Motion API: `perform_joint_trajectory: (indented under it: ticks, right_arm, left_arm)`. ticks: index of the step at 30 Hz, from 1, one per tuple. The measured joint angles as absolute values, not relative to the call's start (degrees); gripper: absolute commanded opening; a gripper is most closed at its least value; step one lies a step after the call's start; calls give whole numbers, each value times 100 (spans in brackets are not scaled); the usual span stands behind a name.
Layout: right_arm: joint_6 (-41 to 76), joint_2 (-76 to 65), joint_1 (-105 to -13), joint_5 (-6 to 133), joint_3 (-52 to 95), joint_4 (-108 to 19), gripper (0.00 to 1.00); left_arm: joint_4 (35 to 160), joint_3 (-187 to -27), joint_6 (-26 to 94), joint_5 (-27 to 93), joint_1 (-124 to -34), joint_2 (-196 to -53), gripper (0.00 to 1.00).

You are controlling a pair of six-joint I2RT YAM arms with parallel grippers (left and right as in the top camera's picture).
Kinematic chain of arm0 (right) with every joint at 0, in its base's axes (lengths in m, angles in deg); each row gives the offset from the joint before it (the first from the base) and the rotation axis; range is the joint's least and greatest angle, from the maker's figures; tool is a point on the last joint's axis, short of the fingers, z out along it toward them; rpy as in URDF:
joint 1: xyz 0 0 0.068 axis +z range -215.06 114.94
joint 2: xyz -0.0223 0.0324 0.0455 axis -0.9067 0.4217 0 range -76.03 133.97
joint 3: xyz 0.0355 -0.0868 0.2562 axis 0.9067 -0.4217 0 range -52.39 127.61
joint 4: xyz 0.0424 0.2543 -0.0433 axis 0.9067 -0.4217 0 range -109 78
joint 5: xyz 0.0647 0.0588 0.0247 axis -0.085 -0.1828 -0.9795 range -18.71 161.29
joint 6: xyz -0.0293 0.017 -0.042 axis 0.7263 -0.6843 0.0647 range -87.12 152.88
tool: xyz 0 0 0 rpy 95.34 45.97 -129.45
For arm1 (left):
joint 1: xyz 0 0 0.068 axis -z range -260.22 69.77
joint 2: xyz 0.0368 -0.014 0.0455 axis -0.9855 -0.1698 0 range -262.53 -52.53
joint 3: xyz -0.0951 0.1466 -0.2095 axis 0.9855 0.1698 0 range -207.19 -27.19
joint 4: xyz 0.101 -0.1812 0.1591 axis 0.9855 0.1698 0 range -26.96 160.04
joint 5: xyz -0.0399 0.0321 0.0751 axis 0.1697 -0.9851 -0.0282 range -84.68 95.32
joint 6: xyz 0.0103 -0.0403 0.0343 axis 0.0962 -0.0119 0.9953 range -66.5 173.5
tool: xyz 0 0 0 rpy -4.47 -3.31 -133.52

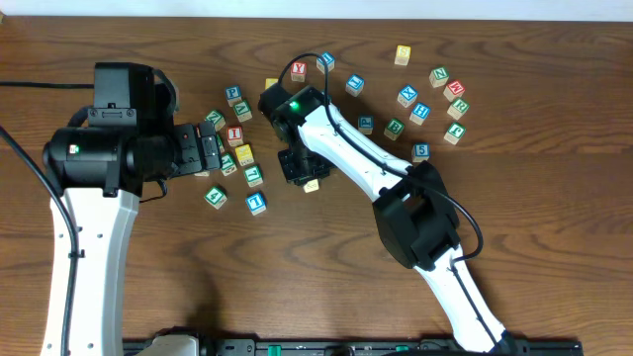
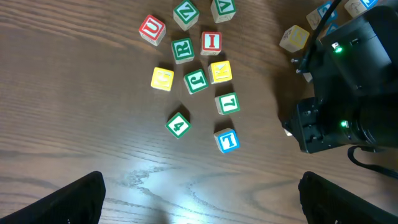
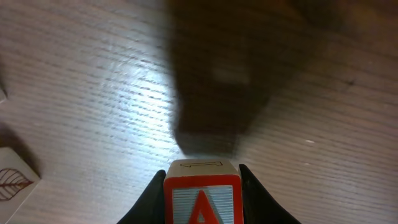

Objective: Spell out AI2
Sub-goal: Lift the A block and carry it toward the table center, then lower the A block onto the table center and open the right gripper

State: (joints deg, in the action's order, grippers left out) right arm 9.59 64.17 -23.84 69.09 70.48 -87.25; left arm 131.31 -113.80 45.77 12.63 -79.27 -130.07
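A cube (image 3: 202, 200), lower centre of right wrist view: red border, red letter on pale striped face. I cube (image 2: 211, 42), top centre of left wrist view: red border, red letter. 1 cube (image 2: 227, 140), below it: blue border, blue digit. 4 cube (image 2: 178, 125): green border, green digit. Yellow cube (image 2: 162, 79), left of centre. Table (image 1: 554, 227): dark brown woodgrain. Right arm (image 1: 341, 146): white, black joints.

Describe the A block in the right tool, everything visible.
The A block is a small pale wooden cube. The face toward the wrist camera has a red border and a red A on a striped panel, cut off by the picture's edge. The face above is bare wood with a faint line drawing. It sits upright, pinched on both sides by the dark fingers of the right tool, seemingly above the table, where a blurred shadow falls.
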Motion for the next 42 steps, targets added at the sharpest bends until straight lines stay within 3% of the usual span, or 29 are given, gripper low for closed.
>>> perform_joint_trajectory:
  ticks: [24, 35, 42]
  right_arm:
    - [434, 6417, -2387, 7639, 7048, -8408, 23]
    - [342, 6417, -2387, 7735, 7048, -8417, 35]
    - [338, 6417, -2387, 7735, 7048, -8456, 34]
  left_arm:
    - [13101, -11380, 4577, 1263, -7927, -13007, 98]
    - [13101, -11380, 4577, 1263, -7927, -13007, 98]
    - [13101, -11380, 4577, 1263, -7927, -13007, 98]
